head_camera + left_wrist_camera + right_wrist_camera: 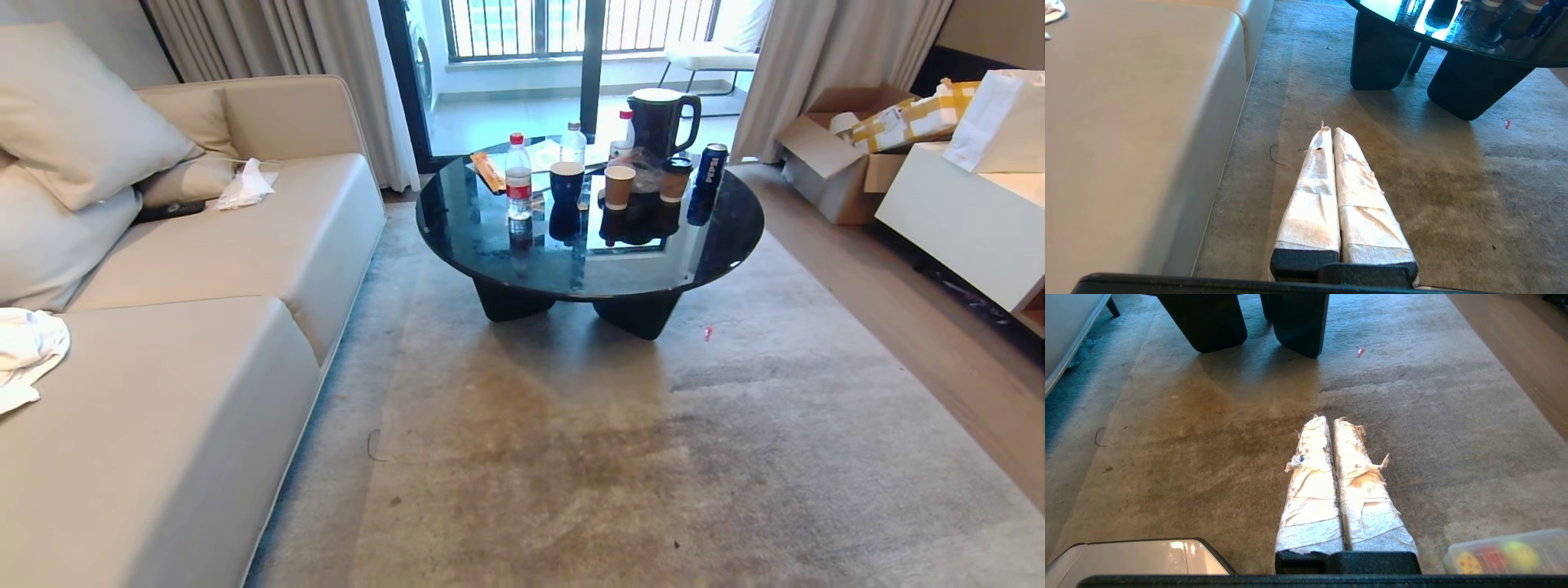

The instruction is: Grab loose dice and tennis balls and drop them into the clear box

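the left gripper (1329,130) hangs over the carpet (620,457) near the sofa's (196,359) front edge, fingers pressed together and empty. the right gripper (1330,418) hangs over the carpet too, fingers pressed together, holding nothing. the clear box (1506,551) sits on the carpet just beside the right gripper's base, with yellow, red and green shapes blurred through its wall.
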### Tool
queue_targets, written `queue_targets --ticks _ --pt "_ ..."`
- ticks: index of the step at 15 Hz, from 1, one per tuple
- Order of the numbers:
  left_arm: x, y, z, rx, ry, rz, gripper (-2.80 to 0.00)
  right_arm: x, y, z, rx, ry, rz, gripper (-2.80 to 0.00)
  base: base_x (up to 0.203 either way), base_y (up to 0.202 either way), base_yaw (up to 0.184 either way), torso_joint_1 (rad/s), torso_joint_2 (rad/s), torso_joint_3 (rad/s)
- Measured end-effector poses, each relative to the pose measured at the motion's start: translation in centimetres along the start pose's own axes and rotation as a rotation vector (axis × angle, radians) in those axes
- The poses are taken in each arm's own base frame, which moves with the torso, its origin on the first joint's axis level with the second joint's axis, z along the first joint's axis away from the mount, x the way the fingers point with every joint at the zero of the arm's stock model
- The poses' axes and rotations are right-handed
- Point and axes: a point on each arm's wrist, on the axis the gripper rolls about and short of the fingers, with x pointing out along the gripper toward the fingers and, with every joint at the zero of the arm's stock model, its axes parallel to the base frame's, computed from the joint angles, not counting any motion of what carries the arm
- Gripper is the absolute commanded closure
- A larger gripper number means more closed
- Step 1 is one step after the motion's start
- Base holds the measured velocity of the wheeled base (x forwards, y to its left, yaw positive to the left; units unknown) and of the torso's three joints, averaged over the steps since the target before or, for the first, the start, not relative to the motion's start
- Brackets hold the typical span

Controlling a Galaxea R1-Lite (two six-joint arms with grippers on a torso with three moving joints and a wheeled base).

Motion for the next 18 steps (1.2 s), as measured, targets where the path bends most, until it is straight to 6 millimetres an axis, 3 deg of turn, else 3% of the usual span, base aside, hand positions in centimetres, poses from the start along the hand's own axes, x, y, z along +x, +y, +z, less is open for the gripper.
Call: queue_targets --ticks 18 --pt "0.00 -0.03 0.01 0.072 0.000 -0.013 0.00 0.00 0.00 0.00 0.000 0.000 0.000 0.00 -0.183 0.000 0.000 0.003 0.00 0.002"
